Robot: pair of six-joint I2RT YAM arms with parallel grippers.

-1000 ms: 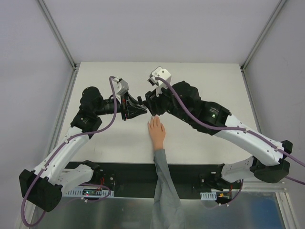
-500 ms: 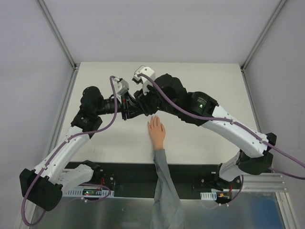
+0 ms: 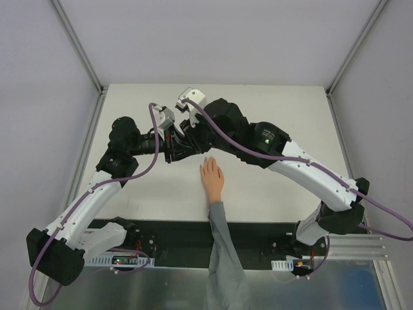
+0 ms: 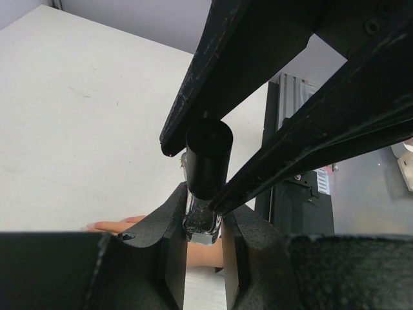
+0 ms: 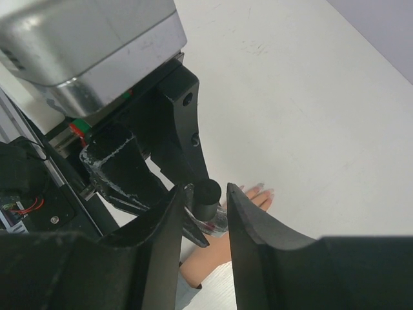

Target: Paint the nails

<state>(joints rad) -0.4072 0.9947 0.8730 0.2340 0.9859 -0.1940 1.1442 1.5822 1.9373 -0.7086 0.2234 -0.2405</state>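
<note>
My left gripper [image 4: 203, 208] is shut on a small dark glass bottle [image 4: 202, 219] and holds it upright above the table. The bottle has a black cap [image 4: 208, 158]. My right gripper [image 5: 205, 188] is open, with one finger on each side of that cap [image 5: 208, 197]. A gap shows on the cap's right side. In the top view the two grippers meet, left [image 3: 174, 152] and right [image 3: 188, 142]. The peach mannequin hand [image 3: 211, 177] lies palm down just below them, with a grey sleeve [image 3: 222, 258]. Its tiny nails [image 5: 262, 190] show faintly at the fingertips.
The white table [image 3: 277, 110] has metal frame posts at its back corners. A black base plate [image 3: 174, 236] runs along the near edge under both arm bases. Grey walls close in the back and sides.
My right arm has swung left and brought its gripper in over the bottle cap held by my left gripper. The left arm and the mannequin hand have not moved.
</note>
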